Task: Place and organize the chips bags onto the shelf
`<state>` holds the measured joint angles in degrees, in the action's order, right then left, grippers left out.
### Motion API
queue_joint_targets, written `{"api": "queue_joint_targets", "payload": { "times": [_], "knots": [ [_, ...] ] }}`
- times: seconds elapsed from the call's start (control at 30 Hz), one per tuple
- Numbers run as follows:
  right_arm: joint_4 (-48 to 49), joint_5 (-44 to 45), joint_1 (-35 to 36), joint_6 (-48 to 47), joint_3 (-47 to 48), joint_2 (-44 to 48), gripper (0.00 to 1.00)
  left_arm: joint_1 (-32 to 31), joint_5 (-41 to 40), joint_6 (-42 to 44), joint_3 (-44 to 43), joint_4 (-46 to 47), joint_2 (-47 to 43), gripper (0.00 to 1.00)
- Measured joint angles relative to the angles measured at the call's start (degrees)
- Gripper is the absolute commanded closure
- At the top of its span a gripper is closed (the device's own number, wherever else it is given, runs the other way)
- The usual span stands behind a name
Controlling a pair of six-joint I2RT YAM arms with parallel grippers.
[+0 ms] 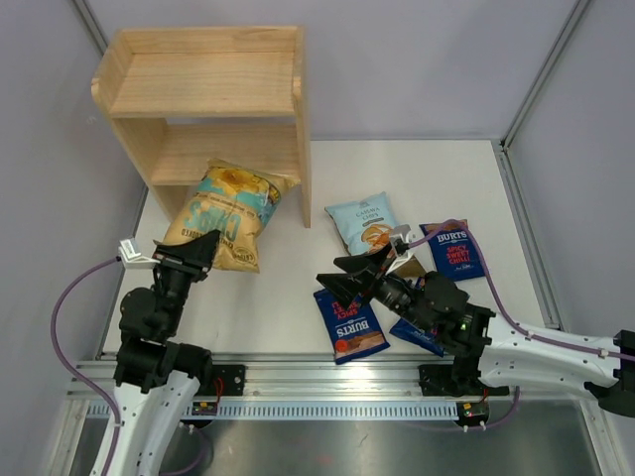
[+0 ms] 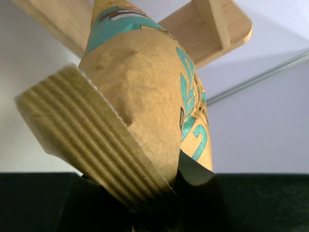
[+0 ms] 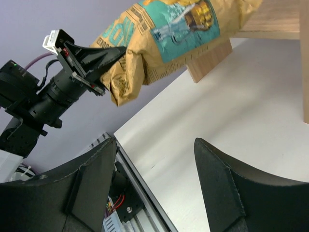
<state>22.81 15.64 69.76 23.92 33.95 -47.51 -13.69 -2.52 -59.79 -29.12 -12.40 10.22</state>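
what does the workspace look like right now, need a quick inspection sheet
surface: white table, four bags lying on it
job's things: shelf upright at the far left; yellow-tan bag held tilted, its far end at the lower tier; Cassava Chips bag flat beside the shelf; three Burts bags flat on the table, one partly under the right arm
clutter: nothing seen
grippers: left pincer shut on the yellow-tan bag's near edge; right pincer open, holding nothing
cables: purple cables along both arms; the right one crosses over the far-right Burts bag in the top view
surroundings: grey walls, metal rail at the near edge
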Motion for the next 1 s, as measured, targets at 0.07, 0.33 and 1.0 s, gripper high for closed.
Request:
{"api": "queue_joint_targets", "payload": {
  "times": [0.07,0.33,1.0],
  "knots": [
    [-1.99,0.72,0.00,-0.17,-0.22,1.81,0.27,0.00,-1.53,0.66,0.07,3.61,2.05,0.93],
    [-8.68,1.77,0.00,-0.24,-1.53,6.03,0.27,0.07,-7.06,2.34,0.22,19.06,15.80,0.89],
    [-16.26,1.88,0.00,-0.13,-3.72,19.67,0.28,14.01,-8.20,1.44,-13.14,36.85,55.45,0.79]
  ]
}}
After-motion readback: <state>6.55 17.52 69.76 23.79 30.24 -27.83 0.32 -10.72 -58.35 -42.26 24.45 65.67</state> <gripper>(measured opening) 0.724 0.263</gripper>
